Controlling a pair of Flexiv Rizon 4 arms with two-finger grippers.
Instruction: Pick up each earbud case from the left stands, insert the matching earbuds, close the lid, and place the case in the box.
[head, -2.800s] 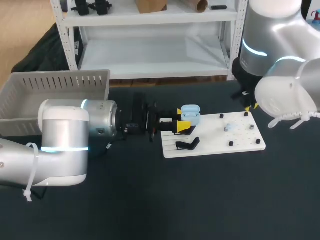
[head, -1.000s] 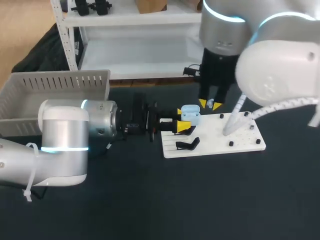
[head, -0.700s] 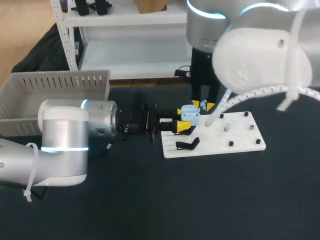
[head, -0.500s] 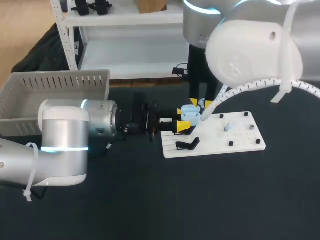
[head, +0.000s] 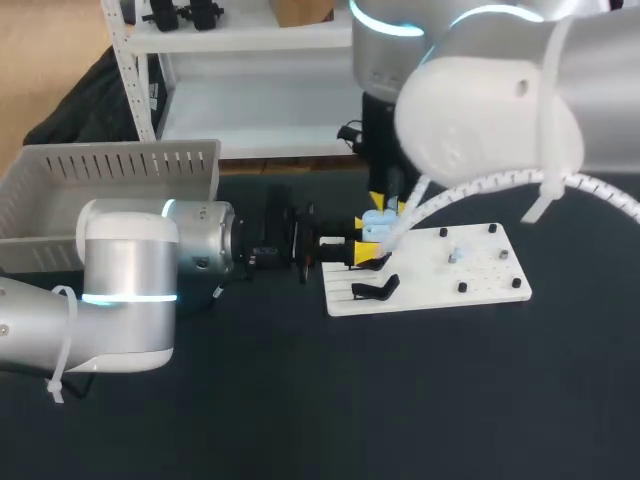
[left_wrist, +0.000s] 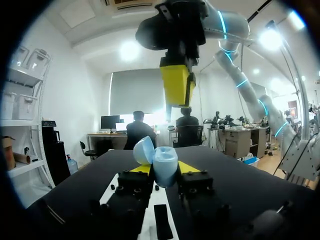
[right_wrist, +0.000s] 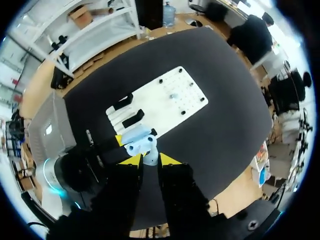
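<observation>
Now: my left gripper (left_wrist: 164, 170) clamped on the open case (left_wrist: 159, 159), at the board's (head: 480, 270) left edge. My right gripper (right_wrist: 150, 161) pinches an earbud (right_wrist: 149, 156) just above it — I should lower straight, slow, releasing once seated.

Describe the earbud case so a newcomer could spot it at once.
Find the white board on the black table. At its left edge, the left gripper clamps a small case. It is pale blue with its lid open; the stand beside it is black.
</observation>
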